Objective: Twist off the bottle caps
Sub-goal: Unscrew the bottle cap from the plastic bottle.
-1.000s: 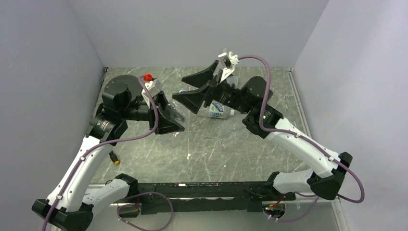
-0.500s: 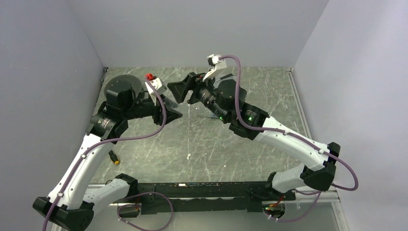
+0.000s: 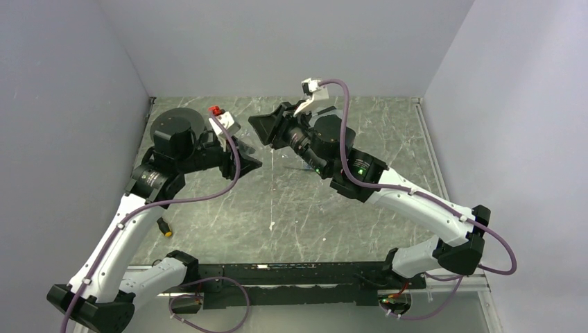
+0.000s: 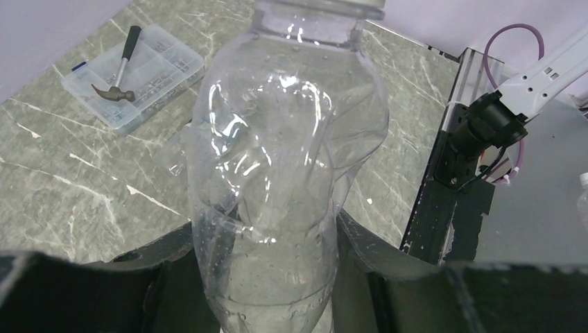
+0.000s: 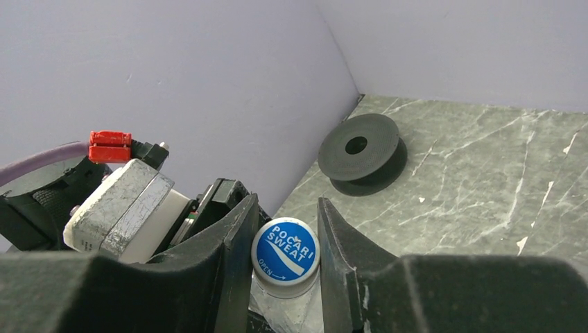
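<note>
The right gripper's (image 5: 288,205) two black jaws press against either side of a small, round, blue-topped, white-rimmed plastic screw cap (image 5: 285,250). The cap sits on the neck of a clear, thin, dented plastic bottle (image 4: 284,159). The left gripper (image 4: 263,277) clamps that bottle's body, raised over the grey marbled table (image 5: 485,159). Unscrewing well likely needs a firm pinch and a twist about the neck's axis. Meanwhile the left side should hold steady without crushing the soft wall.

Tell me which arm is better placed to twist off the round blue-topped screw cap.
Right. The fingers of the right gripper flank the round blue-topped screw cap on both sides, so it can likely grip and turn. The left gripper is clamped around the clear plastic bottle, steadying its body.
</note>
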Controlling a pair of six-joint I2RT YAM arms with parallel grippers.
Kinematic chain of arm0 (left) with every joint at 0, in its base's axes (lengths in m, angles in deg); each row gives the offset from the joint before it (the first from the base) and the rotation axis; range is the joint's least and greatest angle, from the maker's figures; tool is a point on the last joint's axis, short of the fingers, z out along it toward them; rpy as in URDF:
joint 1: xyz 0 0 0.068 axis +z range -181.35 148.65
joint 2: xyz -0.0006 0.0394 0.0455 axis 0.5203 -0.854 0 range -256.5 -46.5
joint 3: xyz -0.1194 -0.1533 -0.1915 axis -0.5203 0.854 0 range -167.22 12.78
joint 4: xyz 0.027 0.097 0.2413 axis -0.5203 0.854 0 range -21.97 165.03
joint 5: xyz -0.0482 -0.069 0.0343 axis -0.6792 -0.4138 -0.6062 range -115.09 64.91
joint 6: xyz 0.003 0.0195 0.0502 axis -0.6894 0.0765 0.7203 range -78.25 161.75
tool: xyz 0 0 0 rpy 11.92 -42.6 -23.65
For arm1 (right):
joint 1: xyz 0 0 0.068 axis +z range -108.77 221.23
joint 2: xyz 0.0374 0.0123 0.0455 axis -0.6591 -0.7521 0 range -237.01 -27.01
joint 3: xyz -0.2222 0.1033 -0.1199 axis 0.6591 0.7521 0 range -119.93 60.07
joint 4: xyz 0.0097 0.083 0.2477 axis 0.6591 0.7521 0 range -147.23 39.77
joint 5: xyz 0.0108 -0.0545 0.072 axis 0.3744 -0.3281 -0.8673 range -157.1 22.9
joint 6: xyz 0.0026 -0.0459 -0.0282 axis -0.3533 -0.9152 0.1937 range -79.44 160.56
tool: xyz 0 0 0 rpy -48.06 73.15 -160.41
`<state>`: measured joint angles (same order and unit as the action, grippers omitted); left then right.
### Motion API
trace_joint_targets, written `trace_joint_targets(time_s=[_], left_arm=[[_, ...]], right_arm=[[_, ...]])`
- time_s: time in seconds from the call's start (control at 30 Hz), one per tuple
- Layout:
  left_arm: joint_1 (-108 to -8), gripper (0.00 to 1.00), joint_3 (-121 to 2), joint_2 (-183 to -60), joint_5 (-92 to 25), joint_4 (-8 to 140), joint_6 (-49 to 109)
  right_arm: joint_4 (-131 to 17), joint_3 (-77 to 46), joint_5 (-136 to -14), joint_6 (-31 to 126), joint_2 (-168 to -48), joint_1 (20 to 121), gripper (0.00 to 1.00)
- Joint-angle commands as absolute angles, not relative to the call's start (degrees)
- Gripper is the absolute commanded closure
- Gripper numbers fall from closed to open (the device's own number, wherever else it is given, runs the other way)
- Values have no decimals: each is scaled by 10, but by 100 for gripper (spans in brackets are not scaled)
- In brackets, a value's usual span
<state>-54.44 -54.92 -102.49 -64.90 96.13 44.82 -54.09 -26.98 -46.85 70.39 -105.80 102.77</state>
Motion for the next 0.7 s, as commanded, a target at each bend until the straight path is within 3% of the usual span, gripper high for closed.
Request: trace_joint_targets(time_s=[0.0,0.17,0.43,0.57,0.67], left_arm=[[-544,66,-557,-1019,-667,936,423],[-544,65,-567,-1019,-767,924,387],[-544,65,-595,-1027,-970,869,278],[-544,65,-598,-1028,-1011,852,247],[-544,66,-593,-1027,-1012,840,235]], right_arm=[[-570,-286,-489,693,-1059,1025,89],[-638,-276,-601,647,-1052,1014,99],[-762,-237,-942,663,-1018,944,100],[-764,-236,-995,661,-1018,941,95],[-758,-231,-968,659,-1014,941,91]])
